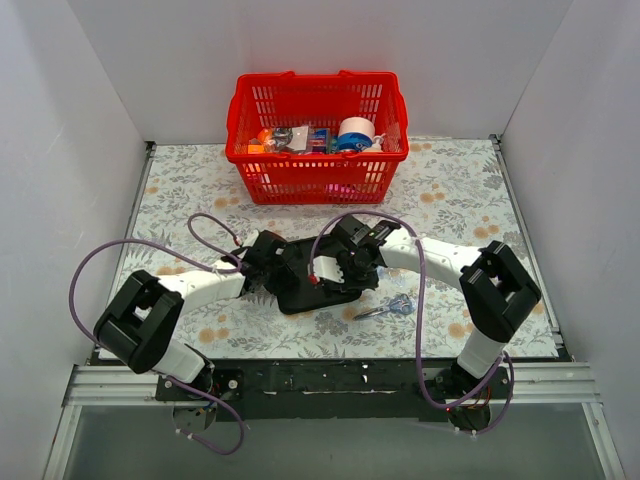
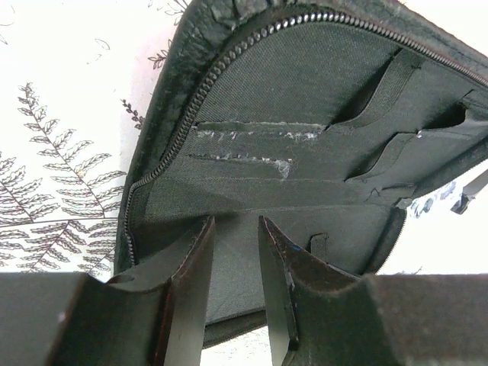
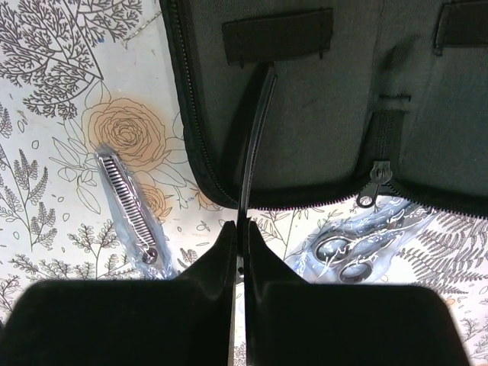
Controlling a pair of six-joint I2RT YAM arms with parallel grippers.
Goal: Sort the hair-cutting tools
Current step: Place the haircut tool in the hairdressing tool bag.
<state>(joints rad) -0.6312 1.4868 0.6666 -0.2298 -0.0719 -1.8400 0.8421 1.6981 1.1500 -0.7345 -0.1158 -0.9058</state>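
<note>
Right tool: clenched on slim black stick lying across flat black zip pouch lining.
Left tool: jaws over pouch lining; grip unclear.
Small silver scissors: on table, beside pouch.

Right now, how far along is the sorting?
Nothing looks stowed: the pouch shows only empty straps. In hand: the right gripper is shut on a black stick, its tip at a strap; the left gripper is over the pouch's lining. To go: scissors and a toothed silver tool lie wrapped on the table.
</note>
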